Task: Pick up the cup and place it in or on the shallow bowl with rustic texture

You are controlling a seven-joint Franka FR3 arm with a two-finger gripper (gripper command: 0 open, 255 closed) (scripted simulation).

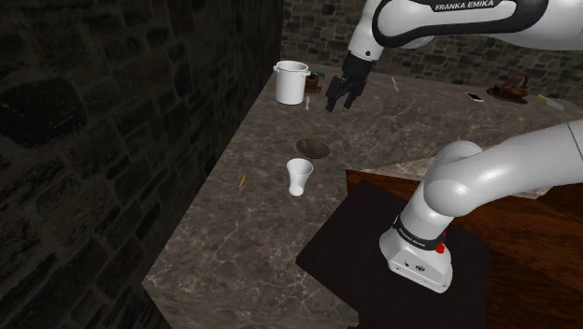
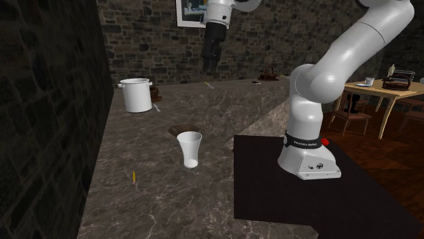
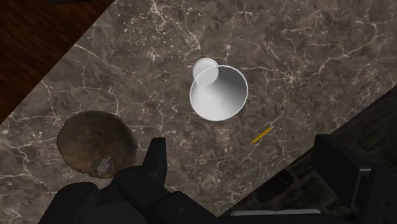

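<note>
A white flared cup (image 1: pixel 299 177) (image 2: pixel 189 149) stands upright on the marbled brown counter (image 1: pixel 234 243). Just behind it, toward the pot, lies a shallow brown bowl (image 1: pixel 313 148) (image 2: pixel 183 130) with a rough mottled surface. My black gripper (image 1: pixel 338 101) (image 2: pixel 212 64) hangs high over the counter, well above both and touching neither. In the wrist view I look down into the cup (image 3: pixel 218 93), with the bowl (image 3: pixel 95 143) off to one side. The gripper (image 3: pixel 245 153) is open there, its fingers standing wide apart with nothing between them.
A white lidded pot (image 1: pixel 291 81) (image 2: pixel 136 94) stands near the counter's far corner by the dark stone wall. A small yellow stick (image 1: pixel 242 178) (image 3: pixel 261 134) lies near the cup. Small items sit along the back of the counter. The dark stand (image 1: pixel 392 252) borders the counter.
</note>
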